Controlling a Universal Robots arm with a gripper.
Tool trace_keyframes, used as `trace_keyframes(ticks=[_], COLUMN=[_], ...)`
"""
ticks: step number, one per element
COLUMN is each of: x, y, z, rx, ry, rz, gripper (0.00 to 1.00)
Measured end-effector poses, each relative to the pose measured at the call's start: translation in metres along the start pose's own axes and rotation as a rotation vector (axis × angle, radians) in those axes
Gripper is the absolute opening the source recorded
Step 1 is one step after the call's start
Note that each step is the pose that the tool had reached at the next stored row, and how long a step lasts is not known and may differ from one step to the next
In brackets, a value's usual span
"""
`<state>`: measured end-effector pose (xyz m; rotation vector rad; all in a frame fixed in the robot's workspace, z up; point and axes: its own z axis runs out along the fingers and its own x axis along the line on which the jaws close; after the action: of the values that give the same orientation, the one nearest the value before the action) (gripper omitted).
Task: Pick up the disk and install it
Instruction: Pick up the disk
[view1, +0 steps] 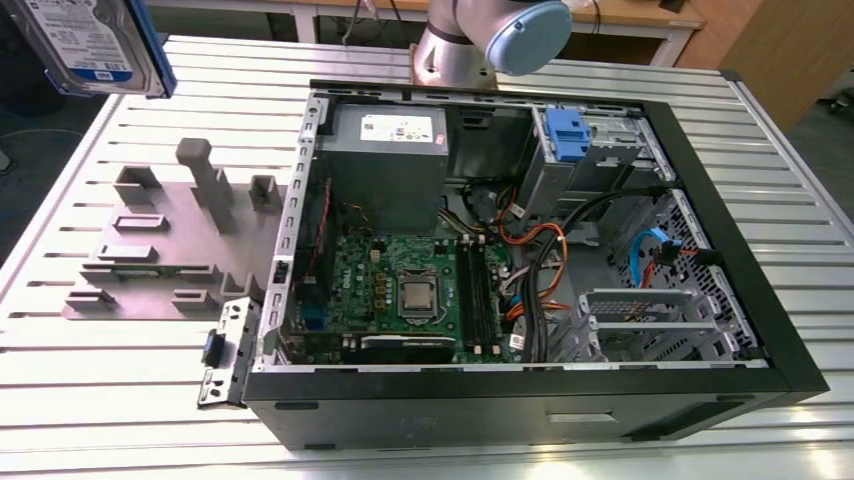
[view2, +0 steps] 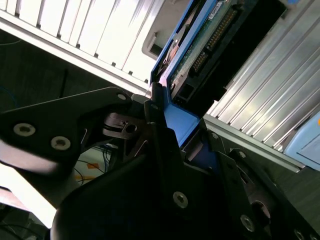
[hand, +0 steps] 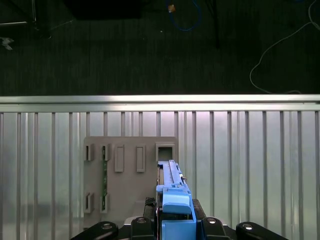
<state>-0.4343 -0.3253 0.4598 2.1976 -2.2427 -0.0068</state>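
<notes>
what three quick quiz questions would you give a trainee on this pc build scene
1. True or false: the disk sits inside the computer case.
2. Pick one: the gripper is shut on A) the disk, B) an orange cable, C) nothing.
3. Fill in: in the exterior view, the grey fixture lies on the table at the case's ____ side, by that view's own left and right.

Key: 1 false, it is held up clear of the case; 2 A; 3 left.
</notes>
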Motion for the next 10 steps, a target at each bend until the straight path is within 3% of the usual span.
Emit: trace_keyframes(ticks=[10], x=[0.0], y=[0.0], z=[-0.0091], rx=[0.0001], ry=[0.0], rz=[0.0], gripper=[0.36])
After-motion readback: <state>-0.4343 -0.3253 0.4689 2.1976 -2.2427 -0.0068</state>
